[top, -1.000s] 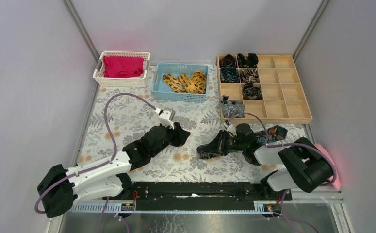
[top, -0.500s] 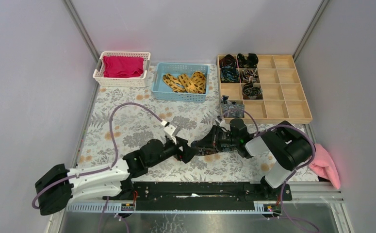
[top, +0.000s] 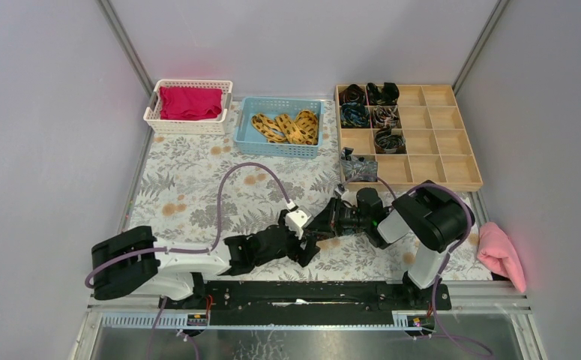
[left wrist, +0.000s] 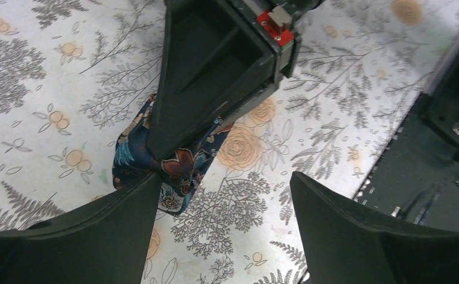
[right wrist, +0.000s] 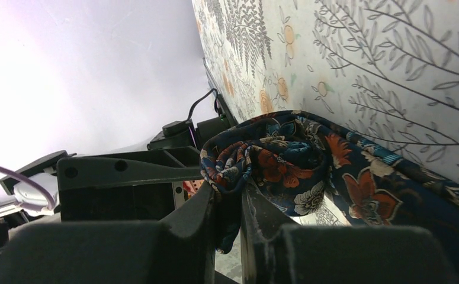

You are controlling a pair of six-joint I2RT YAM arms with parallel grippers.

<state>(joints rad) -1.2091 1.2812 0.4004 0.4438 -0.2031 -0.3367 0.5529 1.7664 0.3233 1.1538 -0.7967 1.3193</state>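
A dark blue floral cloth (right wrist: 310,163) lies bunched on the flower-printed table cover, and my right gripper (right wrist: 230,195) is shut on a fold of it. In the left wrist view the same floral cloth (left wrist: 176,165) sits under the right gripper's black fingers (left wrist: 197,89), gripped between them just above the cover. My left gripper (left wrist: 224,195) stands open just in front of it, its left finger touching the cloth's edge, nothing between its fingers. From above, the left gripper (top: 302,244) and right gripper (top: 318,226) meet tip to tip near the table's front middle.
A wooden compartment tray (top: 437,142) with several rolled cloths stands back right. A blue basket (top: 250,139) holds yellow patterned bands; a white basket (top: 156,120) holds red cloth. A pink cloth (top: 501,255) lies at the right edge. The black base rail (top: 302,292) runs along the front.
My left arm has swung down and right along the front edge until its open gripper reached the cloth. The right gripper drew the cloth slightly left and stays shut on it.
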